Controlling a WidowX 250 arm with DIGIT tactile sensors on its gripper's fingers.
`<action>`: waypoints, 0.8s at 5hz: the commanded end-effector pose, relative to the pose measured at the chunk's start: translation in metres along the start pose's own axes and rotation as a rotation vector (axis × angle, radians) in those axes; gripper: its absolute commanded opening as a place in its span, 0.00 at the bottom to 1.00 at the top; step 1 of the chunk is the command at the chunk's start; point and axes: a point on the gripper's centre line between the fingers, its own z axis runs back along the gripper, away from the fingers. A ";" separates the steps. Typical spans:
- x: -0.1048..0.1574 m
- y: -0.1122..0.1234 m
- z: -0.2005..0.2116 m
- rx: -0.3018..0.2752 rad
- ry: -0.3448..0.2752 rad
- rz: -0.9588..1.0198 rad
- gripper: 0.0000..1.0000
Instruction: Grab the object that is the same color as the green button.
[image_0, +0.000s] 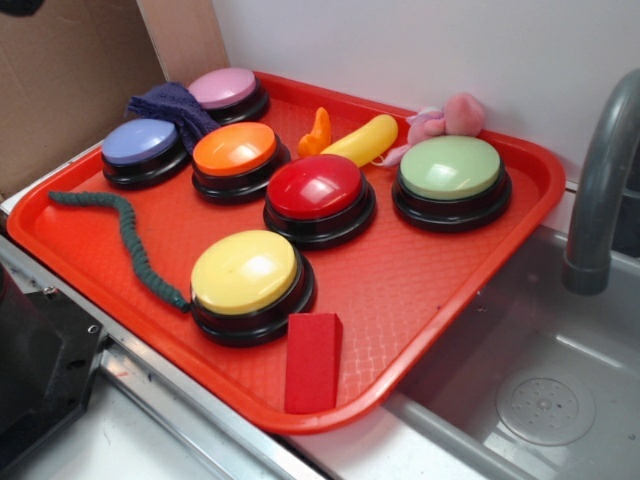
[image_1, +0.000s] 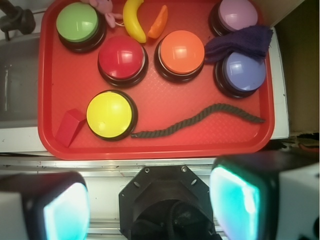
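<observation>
Nearest the wrist camera, the gripper (image_1: 150, 200) hangs above the metal edge of the counter short of the tray, its two pale teal-tinted fingers (image_1: 235, 200) spread wide apart with nothing between them; it touches none of the objects. Just beyond lies the flat red plastic tray (image_0: 440, 290). On its near rim side rests a small red rectangular block (image_0: 312, 362), just beside the round yellow dome button on a black base (image_0: 247, 272). The long thin dark green fuzzy rope strand (image_0: 125, 235) lies loose on the tray floor in a wavy line, one end close against the yellow button's base, the other end running toward the tray's outer edge below the blue-violet dome button (image_0: 141, 143). Mid-tray sit the red dome button (image_0: 315, 187) and the orange dome button (image_0: 235, 149). Farther back stands the large pale green dome button on a black base (image_0: 451, 168), well apart from the strand. Along the far rim: a yellow toy banana (image_0: 362, 140), an orange wedge-shaped piece (image_0: 316, 132), a pink soft toy (image_0: 447, 117), a pink-lilac dome button (image_0: 224, 88) and a crumpled dark blue cloth (image_0: 170, 103) touching both the lilac and blue-violet buttons.
</observation>
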 end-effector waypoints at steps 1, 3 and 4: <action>0.000 0.000 0.000 0.000 0.000 0.000 1.00; 0.027 0.020 -0.031 -0.053 -0.008 0.271 1.00; 0.033 0.030 -0.047 -0.035 -0.042 0.403 1.00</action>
